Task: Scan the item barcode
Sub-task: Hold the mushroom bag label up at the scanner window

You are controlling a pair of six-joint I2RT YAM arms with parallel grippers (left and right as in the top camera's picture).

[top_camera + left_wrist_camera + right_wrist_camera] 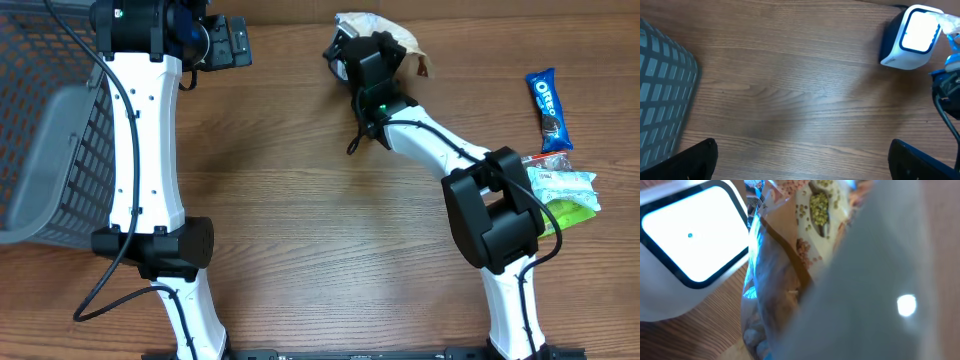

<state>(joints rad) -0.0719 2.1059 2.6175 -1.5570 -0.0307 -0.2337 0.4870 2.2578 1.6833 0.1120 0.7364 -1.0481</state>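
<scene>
Right gripper is clamped tight on the snack packet, which sits hard against the scanner's lit window at the table's far edge. Left gripper hangs with jaws spread wide and nothing in them, just beside the basket at the left edge.

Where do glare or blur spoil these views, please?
Right wrist view: the scanner window is blown out white, and the snack bag sits so close that it is soft, with a blurred grey mass at right. Left wrist view: the scanner face glares too, yet the table grain is sharp. Overhead view: even light, faint shadows only.
</scene>
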